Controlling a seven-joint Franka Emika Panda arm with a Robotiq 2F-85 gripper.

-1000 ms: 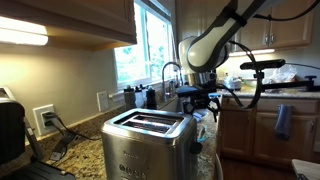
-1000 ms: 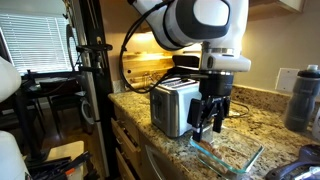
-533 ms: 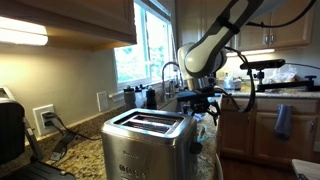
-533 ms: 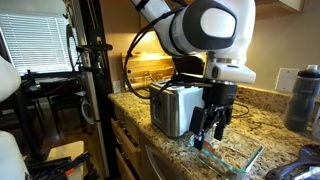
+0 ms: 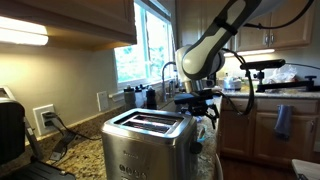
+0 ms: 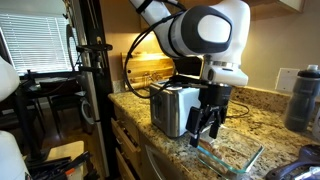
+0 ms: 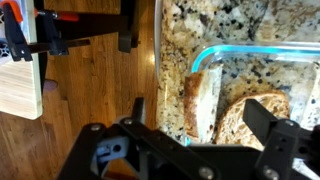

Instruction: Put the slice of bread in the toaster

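The brushed-steel toaster (image 5: 148, 140) stands on the granite counter and shows in both exterior views (image 6: 172, 108). A clear glass dish (image 7: 215, 55) with a teal rim lies on the counter beside it (image 6: 225, 158). In the wrist view a tan slice of bread (image 7: 250, 120) lies flat in the dish, and another piece (image 7: 198, 105) stands on edge by the dish's wall. My gripper (image 7: 205, 125) is open and empty just above the dish, one finger on each side of the bread. It hangs beside the toaster (image 6: 207, 125), and also shows in an exterior view (image 5: 197, 103).
A black appliance (image 5: 10, 125) stands at the counter's end. A water bottle (image 6: 303, 95) stands on the counter past the dish. The counter edge drops to a wooden floor (image 7: 90, 90) right next to the dish. A faucet and window are behind (image 5: 170, 70).
The arm has shifted slightly toward the toaster and a little lower over the dish. The gripper stays open and the bread has not moved.
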